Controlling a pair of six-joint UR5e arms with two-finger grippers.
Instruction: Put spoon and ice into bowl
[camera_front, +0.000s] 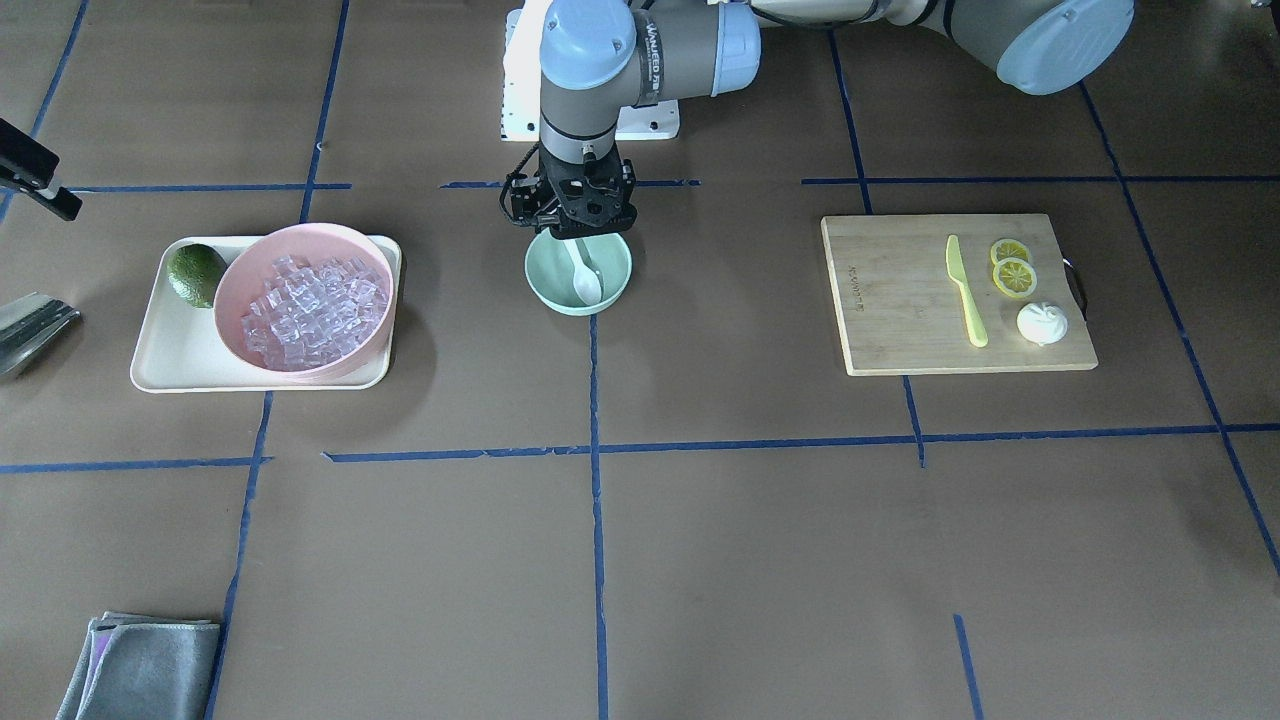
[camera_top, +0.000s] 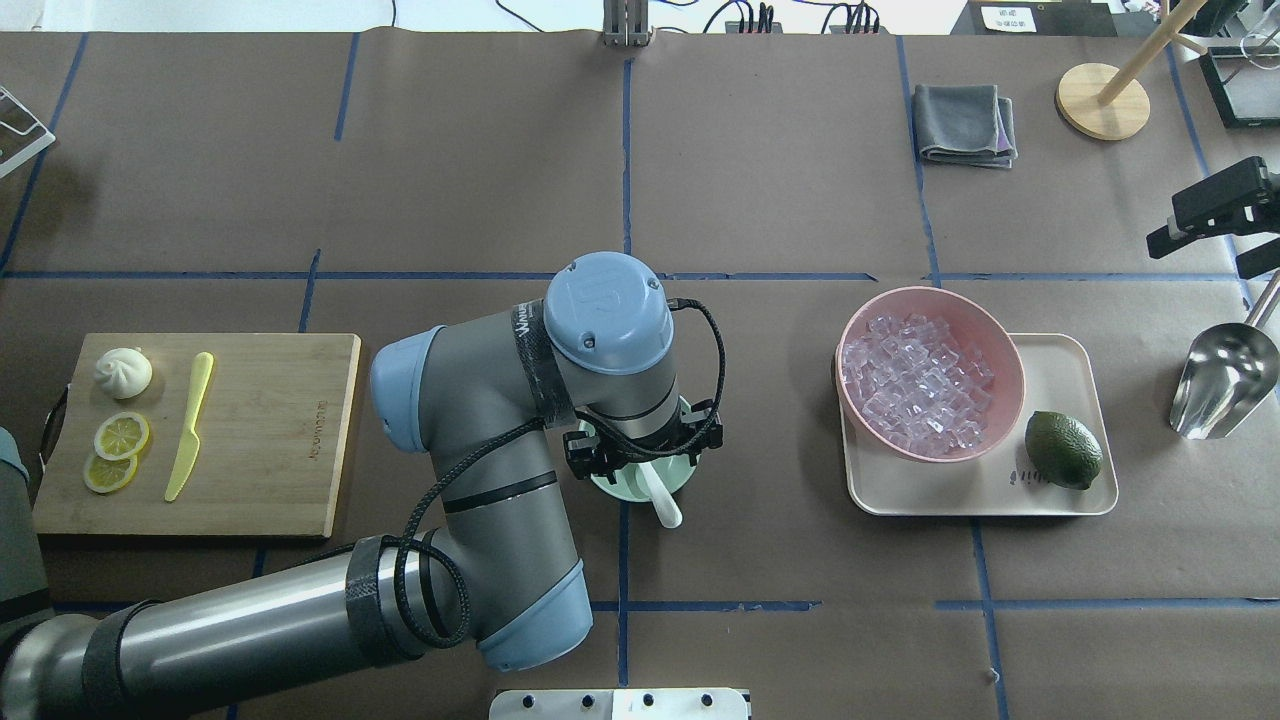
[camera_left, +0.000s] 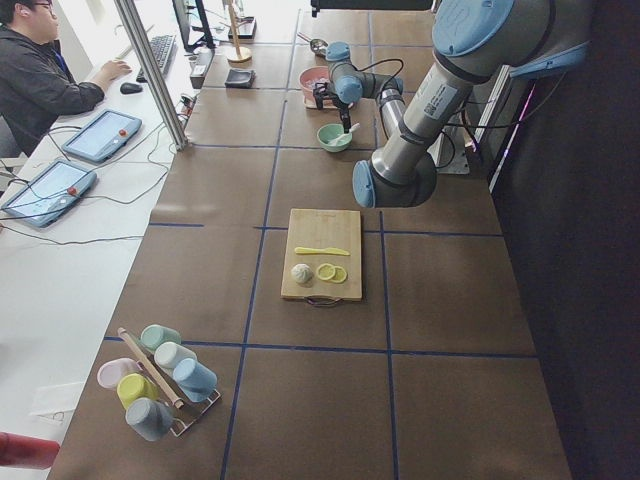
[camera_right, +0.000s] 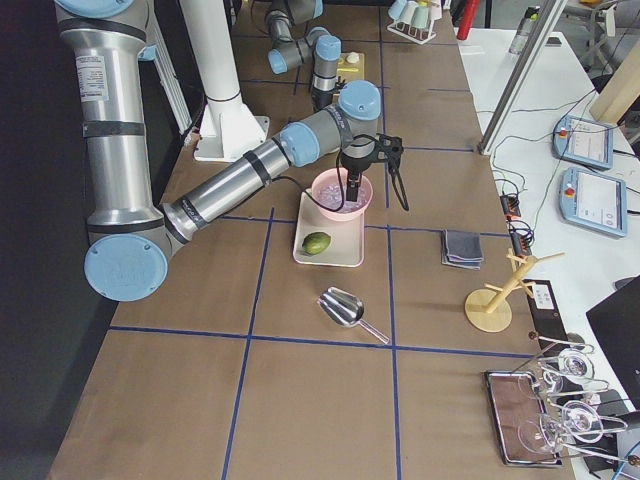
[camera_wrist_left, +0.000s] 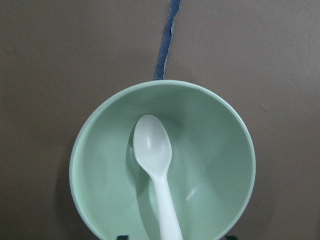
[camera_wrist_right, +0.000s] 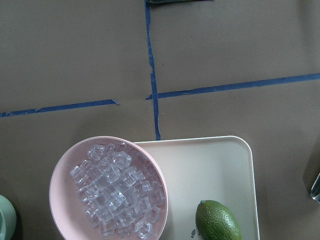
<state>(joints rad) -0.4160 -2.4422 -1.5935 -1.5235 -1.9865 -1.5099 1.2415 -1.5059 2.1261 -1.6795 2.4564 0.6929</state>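
Mint-green and matte, the bowl (camera_wrist_left: 90, 145) stands nearest the robot. The white spoon (camera_wrist_left: 155, 160) lies in it, scoop on the bottom and handle leaning over the rim. The left gripper (camera_front: 572, 228) hangs just above with its jaws open, clear of the handle. Farther off, the ice (camera_top: 915, 385) is heaped in a pink bowl (camera_top: 1000, 345) on a tray (camera_top: 1060, 360). Beyond that is the right gripper (camera_top: 1210, 215), its jaws wide open.

Robotics lab; tape-gridded table (camera_left: 300, 350), operator (camera_left: 38, 72), tablets (camera_left: 100, 134)
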